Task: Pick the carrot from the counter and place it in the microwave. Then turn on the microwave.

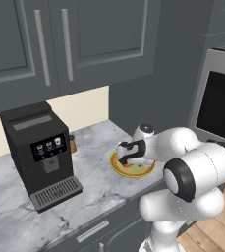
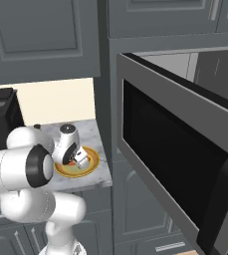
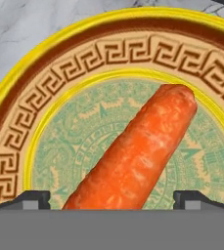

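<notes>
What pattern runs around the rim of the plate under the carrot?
A brown Greek-key band on the plate, edged in yellow; the hand view shows it best.

Carrots: we count one carrot (image 3: 138, 156), lying on the plate.
Plates: we count one plate (image 3: 59, 73), yellow-rimmed with a green centre, on the counter (image 1: 89, 167).
Coffee machines: we see one coffee machine (image 1: 38, 152), black, standing on the counter.
Microwaves: we see one microwave (image 2: 180, 149), its door swung open.
Grippers: we count one gripper (image 3: 111, 197), with two finger tips (image 3: 33, 199) showing, one on each side of the carrot.
Upper cabinet handles: we count two long bar handles (image 1: 41, 47) in the left base view.
Small brown items: we see one small brown item (image 1: 72, 144) beside the coffee machine; we cannot tell what it is.
</notes>
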